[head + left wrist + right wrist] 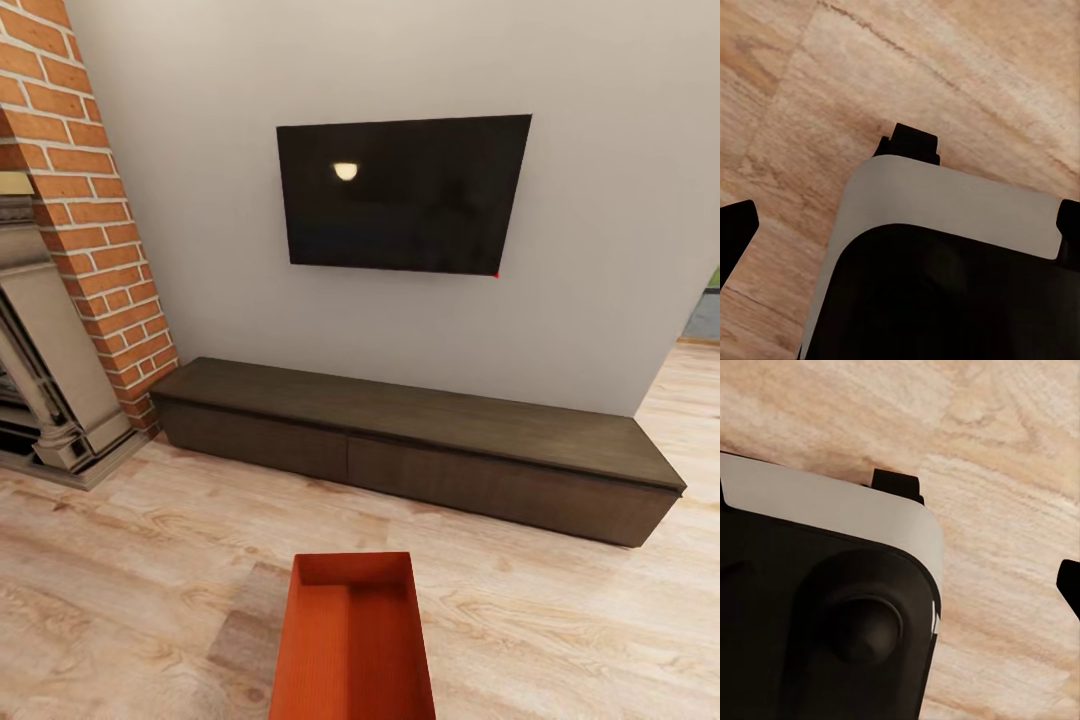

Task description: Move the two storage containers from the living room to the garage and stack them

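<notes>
Head view: one storage container (352, 640), orange-red and open-topped, sits on the light wood-plank floor (560, 620) of the living room, directly ahead of the robot and near the bottom edge of the picture. Beyond it, a long dark low bench (420, 445) runs along the wall beneath a wall-mounted TV (405, 193); a red brick fireplace (85, 230) stands to the left. Only one of the two containers is visible. Left wrist view: the camera looks down past the robot's base housing (945, 202) onto the plank floor; dark finger tips (736, 229) appear at the picture edges with nothing between them, but whether the fingers are spread or closed cannot be told. Right wrist view: the same housing (817, 506) and floor, with one dark finger tip (1070, 583) at the edge; the finger state cannot be told here either. Handling assessment: the container appears rigid, with thin, smooth and probably slippery walls, and is likely light when empty. Grasp over the rim of a short end wall, one finger inside and one outside, or clamp opposite walls with both arms.
</notes>
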Motion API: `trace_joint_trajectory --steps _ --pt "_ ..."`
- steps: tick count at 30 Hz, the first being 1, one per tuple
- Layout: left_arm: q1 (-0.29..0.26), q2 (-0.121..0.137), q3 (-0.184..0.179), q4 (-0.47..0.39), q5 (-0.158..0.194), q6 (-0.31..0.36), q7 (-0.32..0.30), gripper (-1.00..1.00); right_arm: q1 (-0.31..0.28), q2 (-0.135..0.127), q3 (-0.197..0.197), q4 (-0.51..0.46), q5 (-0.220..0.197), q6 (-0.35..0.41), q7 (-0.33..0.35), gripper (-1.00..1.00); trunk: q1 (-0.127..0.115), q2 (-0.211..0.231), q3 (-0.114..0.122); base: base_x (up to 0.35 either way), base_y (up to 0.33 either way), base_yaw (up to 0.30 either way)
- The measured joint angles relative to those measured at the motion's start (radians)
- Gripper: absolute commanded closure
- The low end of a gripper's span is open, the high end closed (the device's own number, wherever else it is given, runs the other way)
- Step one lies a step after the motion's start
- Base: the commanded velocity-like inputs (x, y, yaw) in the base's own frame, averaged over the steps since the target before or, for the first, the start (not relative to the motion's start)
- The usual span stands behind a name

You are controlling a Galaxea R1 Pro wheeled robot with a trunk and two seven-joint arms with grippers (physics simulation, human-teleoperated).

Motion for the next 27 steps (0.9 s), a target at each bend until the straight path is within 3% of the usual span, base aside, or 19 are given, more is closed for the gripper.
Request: trace_joint_trajectory --steps 27 --pt "0.000 -0.002 0.000 0.000 0.001 0.000 -0.002 -1.00 0.000 0.005 0.001 -0.001 0.003 -0.005 0.001 -1.00 0.000 0.000 -0.006 0.000 0.000 0.000"
